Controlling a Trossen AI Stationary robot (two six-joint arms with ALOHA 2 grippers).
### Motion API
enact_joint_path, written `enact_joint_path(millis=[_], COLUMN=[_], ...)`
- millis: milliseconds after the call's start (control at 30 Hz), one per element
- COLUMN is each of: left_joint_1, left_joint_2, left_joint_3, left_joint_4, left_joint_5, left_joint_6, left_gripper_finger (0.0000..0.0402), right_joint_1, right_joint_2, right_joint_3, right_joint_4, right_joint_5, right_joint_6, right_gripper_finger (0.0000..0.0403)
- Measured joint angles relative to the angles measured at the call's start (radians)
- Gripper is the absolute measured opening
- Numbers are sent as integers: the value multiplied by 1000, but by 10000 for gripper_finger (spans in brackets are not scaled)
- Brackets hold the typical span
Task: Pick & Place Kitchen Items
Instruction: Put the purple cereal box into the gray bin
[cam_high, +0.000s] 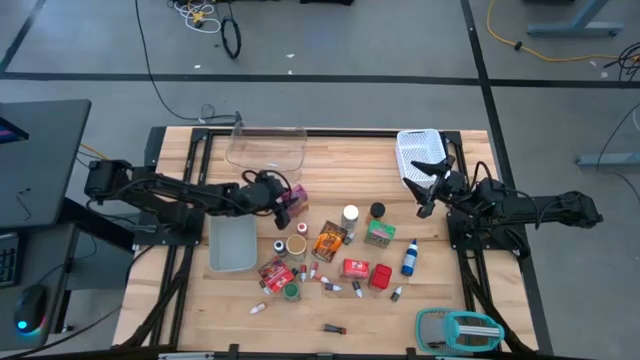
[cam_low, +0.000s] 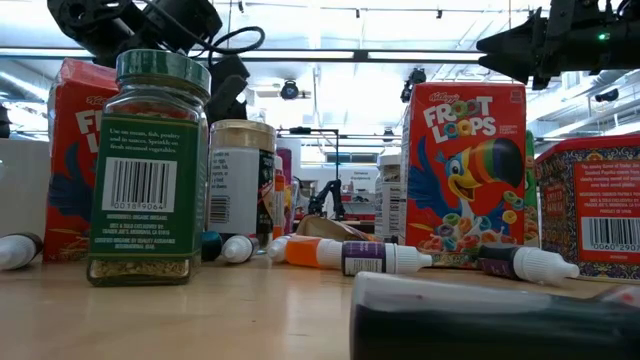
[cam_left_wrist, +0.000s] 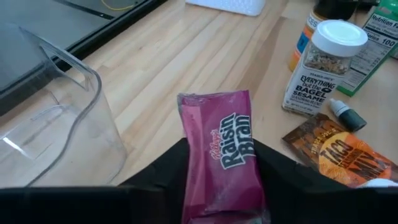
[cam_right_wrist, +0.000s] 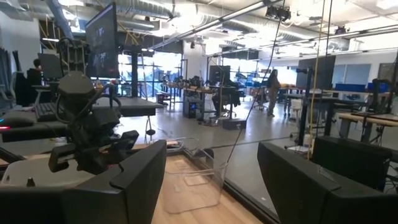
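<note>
The left gripper (cam_left_wrist: 217, 180) is clamped on a pink Raisin Bran box (cam_left_wrist: 225, 155), held above the bench (cam_high: 330, 165) just beside the clear tray (cam_high: 265, 147). The right gripper (cam_high: 428, 192) hangs with its fingers spread and empty, near the white mesh basket (cam_high: 418, 150), well apart from the tray.

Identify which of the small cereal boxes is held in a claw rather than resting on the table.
The pink Raisin Bran box, gripped by the left claw near the clear tray. The red Froot Loops boxes lie untouched among the other groceries.
</note>
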Motion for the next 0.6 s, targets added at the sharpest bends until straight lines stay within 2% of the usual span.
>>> enact_joint_path(millis=[133, 300, 467, 600], left_joint_1=[0, 0, -7, -17], left_joint_2=[-74, -273, -525, -696], left_joint_3=[1, 1, 2, 2], left_joint_4=[-13, -108, -303, -470], left_joint_5=[0, 1, 112, 139], left_joint_6=[1, 14, 168, 190], left_gripper_finger=[137, 146, 137, 139], right_joint_1=[0, 0, 0, 0], right_joint_2=[0, 0, 0, 0], right_joint_3=[0, 0, 0, 0], right_joint_4=[0, 4, 6, 9], right_joint_5=[0, 0, 0, 0], right_joint_6=[-12, -12, -27, -39], right_gripper_finger=[262, 262, 262, 262])
